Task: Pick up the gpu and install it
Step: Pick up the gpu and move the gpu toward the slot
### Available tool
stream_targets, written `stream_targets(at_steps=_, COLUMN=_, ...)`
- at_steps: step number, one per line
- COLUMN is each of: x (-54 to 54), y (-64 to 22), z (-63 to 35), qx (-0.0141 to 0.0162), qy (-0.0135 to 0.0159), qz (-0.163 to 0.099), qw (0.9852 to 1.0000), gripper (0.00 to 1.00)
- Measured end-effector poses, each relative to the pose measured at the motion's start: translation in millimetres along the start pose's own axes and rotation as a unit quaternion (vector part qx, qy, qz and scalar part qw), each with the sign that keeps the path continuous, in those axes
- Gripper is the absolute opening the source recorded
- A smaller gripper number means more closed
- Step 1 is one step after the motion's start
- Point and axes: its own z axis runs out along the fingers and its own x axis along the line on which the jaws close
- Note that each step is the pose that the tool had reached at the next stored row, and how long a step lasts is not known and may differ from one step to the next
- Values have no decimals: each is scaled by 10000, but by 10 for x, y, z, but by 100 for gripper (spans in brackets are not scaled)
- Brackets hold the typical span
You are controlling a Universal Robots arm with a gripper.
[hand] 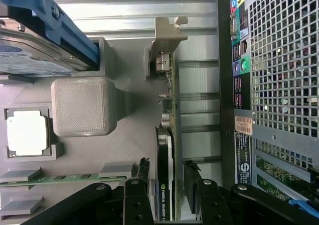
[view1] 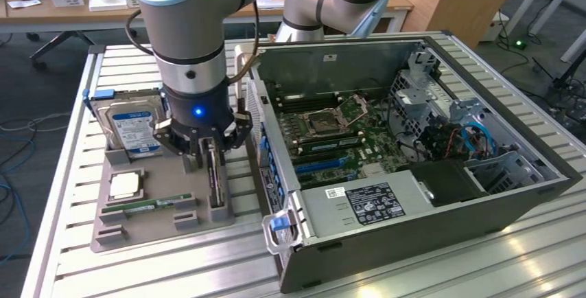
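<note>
The gpu [view1: 216,178] stands on its long edge in a slot of the grey holder tray [view1: 160,233], at the tray's side nearest the computer case. From the wrist I see it edge-on: the green board and black shroud of the gpu [hand: 167,135], with its silver end bracket [hand: 167,33] at the far end. My gripper [view1: 205,163] hangs straight over the card. In the wrist view the gripper [hand: 167,171] is open, one finger [hand: 143,169] on each side of the card, with a thin gap at both sides.
On the tray also lie a silver hard drive with a blue label [view1: 128,128], a CPU [view1: 125,186] and a narrow green memory stick [view1: 147,207]. The open computer case [view1: 512,202] with its motherboard [view1: 339,133] lies close on the exterior view's right; its rear panel [hand: 279,85] runs beside the card.
</note>
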Motion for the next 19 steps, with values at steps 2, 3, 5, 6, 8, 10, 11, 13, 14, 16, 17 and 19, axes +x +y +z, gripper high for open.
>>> stream_targets(at_steps=2, x=0, y=0, z=3, qx=0, qy=0, qz=0, qw=10000, gripper=42)
stream_targets(at_steps=3, x=0, y=0, z=8, qx=-1, qy=-1, qz=0, qw=10000, gripper=42)
stream_targets(at_steps=5, x=0, y=1, z=16, qx=0, qy=0, qz=0, qw=10000, gripper=42)
stream_targets(at_steps=6, x=0, y=1, z=24, qx=0, qy=0, qz=0, qw=10000, gripper=42)
stream_targets(at_steps=8, x=1, y=1, z=39, qx=0, qy=0, qz=0, qw=10000, gripper=42)
stream_targets(at_steps=10, x=1, y=1, z=52, qx=0, qy=0, qz=0, qw=10000, gripper=42)
stream_targets(at_steps=11, x=2, y=2, z=59, qx=0, qy=0, qz=0, qw=10000, gripper=42)
stream_targets(at_steps=13, x=2, y=2, z=66, qx=1, qy=0, qz=0, qw=10000, gripper=42)
stream_targets(at_steps=14, x=2, y=2, z=66, qx=1, qy=1, qz=0, qw=10000, gripper=42)
stream_targets(at_steps=16, x=2, y=1, z=67, qx=1, qy=1, qz=0, qw=10000, gripper=42)
stream_targets(at_steps=17, x=2, y=2, z=68, qx=0, qy=0, qz=0, qw=10000, gripper=42)
stream_targets(at_steps=19, x=2, y=2, z=74, qx=-2, qy=-2, qz=0, qw=10000, gripper=42)
